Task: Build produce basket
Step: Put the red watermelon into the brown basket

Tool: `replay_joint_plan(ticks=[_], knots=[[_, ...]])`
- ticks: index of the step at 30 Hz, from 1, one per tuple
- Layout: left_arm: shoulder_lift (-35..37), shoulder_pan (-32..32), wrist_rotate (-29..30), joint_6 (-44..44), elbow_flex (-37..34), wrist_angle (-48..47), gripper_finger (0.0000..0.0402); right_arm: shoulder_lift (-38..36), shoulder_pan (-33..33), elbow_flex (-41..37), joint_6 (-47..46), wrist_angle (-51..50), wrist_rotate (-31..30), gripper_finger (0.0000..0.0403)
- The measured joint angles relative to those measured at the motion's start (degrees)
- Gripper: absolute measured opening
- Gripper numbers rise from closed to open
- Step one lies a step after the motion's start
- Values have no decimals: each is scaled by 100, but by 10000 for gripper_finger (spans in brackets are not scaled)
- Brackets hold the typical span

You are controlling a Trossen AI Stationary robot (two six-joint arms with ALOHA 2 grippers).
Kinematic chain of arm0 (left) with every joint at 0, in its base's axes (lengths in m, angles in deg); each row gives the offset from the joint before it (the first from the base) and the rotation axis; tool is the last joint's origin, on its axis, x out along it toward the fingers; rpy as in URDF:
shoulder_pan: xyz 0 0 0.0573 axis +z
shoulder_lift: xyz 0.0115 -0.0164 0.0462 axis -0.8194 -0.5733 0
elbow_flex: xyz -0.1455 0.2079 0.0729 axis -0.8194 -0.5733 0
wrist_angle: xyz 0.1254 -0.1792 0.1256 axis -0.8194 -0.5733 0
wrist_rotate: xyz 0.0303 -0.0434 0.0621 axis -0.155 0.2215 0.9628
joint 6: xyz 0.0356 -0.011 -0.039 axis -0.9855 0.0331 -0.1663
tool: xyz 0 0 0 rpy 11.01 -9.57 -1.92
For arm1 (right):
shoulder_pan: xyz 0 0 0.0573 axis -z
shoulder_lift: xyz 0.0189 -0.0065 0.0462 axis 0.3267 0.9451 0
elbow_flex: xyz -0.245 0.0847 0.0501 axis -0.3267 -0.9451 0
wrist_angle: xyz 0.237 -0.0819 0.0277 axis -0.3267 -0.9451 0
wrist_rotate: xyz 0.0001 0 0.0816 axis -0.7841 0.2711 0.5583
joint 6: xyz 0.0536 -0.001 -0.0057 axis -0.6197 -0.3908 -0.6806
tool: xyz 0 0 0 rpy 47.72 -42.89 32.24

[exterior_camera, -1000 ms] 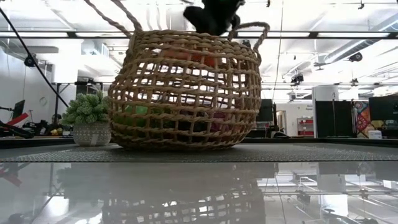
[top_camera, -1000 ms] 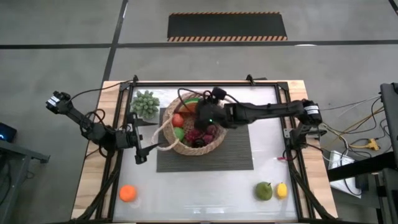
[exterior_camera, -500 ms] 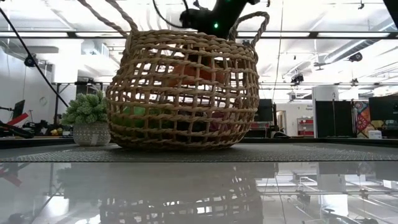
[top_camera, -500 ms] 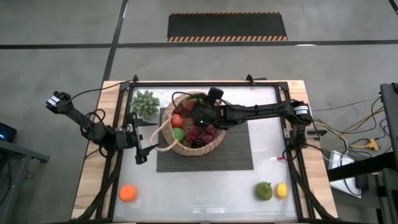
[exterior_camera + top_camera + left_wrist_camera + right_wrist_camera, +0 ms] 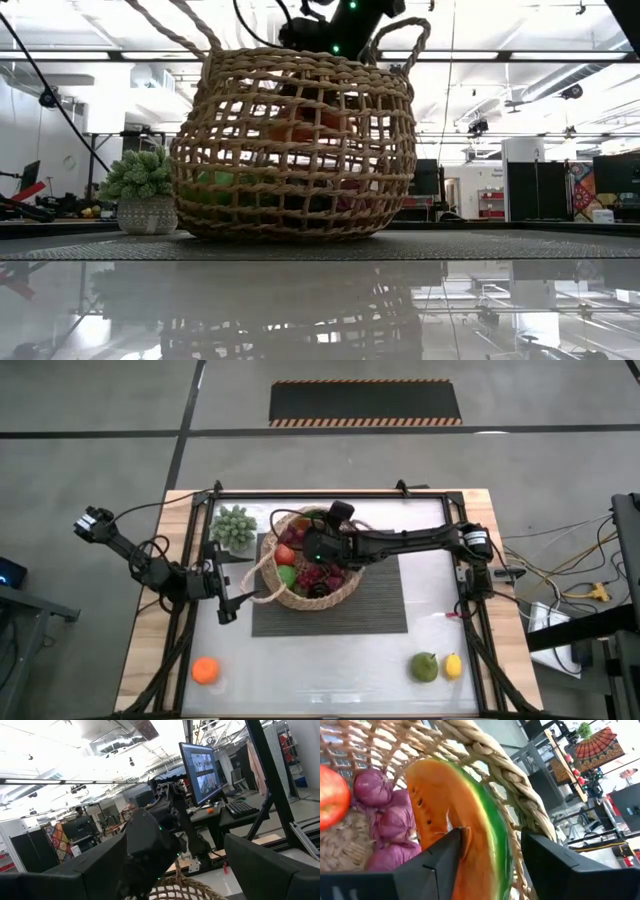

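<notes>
The tan wicker basket (image 5: 345, 592) stands on the dark ribbed mat (image 5: 380, 610) and holds a red apple (image 5: 286, 553), a green apple (image 5: 288, 574) and red onions (image 5: 390, 820). My right gripper (image 5: 316, 546) reaches from the table's right down into the basket, part open around a watermelon slice (image 5: 455, 800) close to the basket's woven wall (image 5: 520, 790). Through the weave in the low view the slice shows as an orange patch (image 5: 300, 128). My left gripper (image 5: 226, 606) is open and empty by the basket's left side. My right gripper has the watermelon slice between its two fingers, one finger on the orange-red flesh (image 5: 461, 836) and the other on the side of the green rind (image 5: 504, 851). The fingers slant down from the table's right. The slice stands on edge inside the basket; its lower end is hidden.
A potted succulent (image 5: 233, 528) stands at the far left beside the basket. An orange (image 5: 205, 670) lies near the front left corner; a green pear (image 5: 424, 666) and a lemon (image 5: 453, 666) lie at the front right. One loop handle (image 5: 262, 565) sticks out leftward.
My right gripper has gone toward the table's left and down into the basket, carrying the watermelon slice, which now shows lower behind the weave in the low view.
</notes>
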Motion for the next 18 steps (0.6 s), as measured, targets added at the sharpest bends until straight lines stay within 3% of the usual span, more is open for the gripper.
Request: replay_joint_plan(ticks=[18], knots=[[-13,0,-2,11,0,-2,315,0,-13,335,135,-244,114,195]])
